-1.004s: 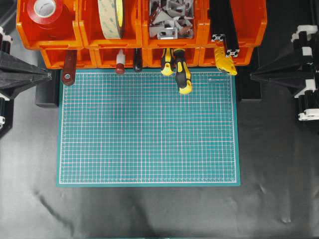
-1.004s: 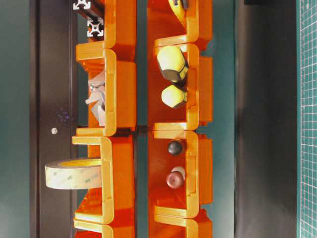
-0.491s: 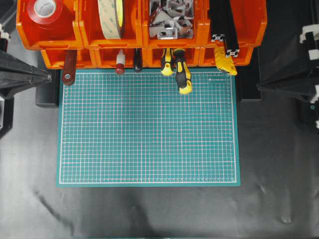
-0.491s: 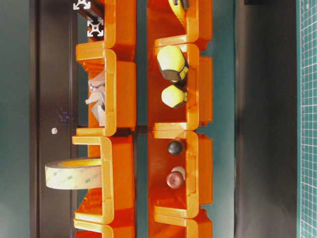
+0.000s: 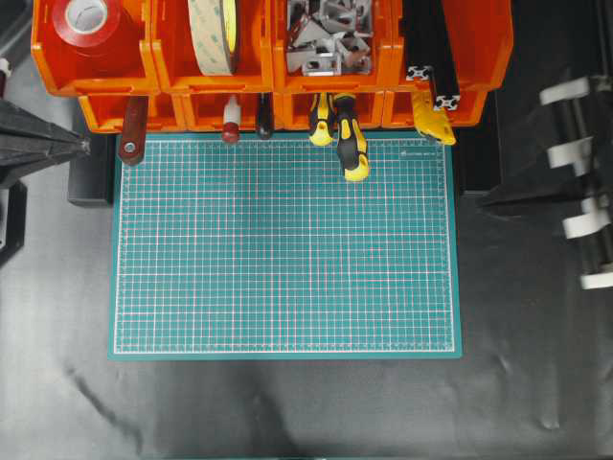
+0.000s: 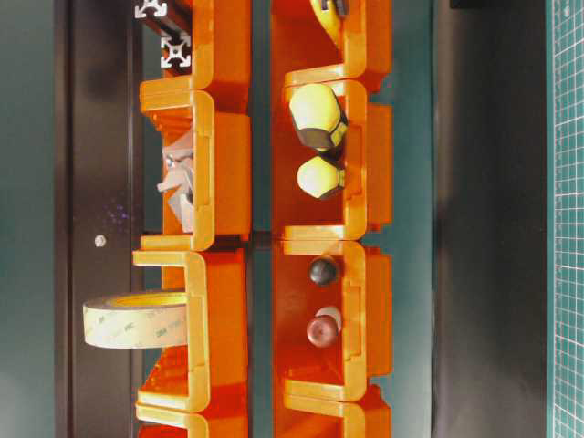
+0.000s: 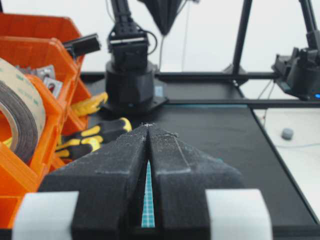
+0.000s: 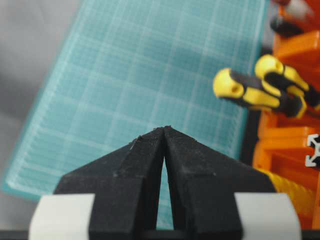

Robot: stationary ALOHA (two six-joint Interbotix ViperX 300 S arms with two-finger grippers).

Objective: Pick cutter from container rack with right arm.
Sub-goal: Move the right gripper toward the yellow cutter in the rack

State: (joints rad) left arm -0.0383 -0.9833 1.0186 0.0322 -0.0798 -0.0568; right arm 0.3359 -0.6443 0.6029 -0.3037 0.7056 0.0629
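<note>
Right hand [image 8: 164, 129] pinched closed, apparently empty, just off mat's right edge.

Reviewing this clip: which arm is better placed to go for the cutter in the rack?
Right. The cutter sticks out of the container rack at its right end, and the right gripper, shut and empty, sits just off the mat's right edge below it. The left gripper, also shut, sits across the mat at the rack's far end.

Orange container rack [image 6: 228, 164] shown sideways: tape roll [image 6: 132, 319] in one bin, two yellow handles [image 6: 315, 146] in another
</note>
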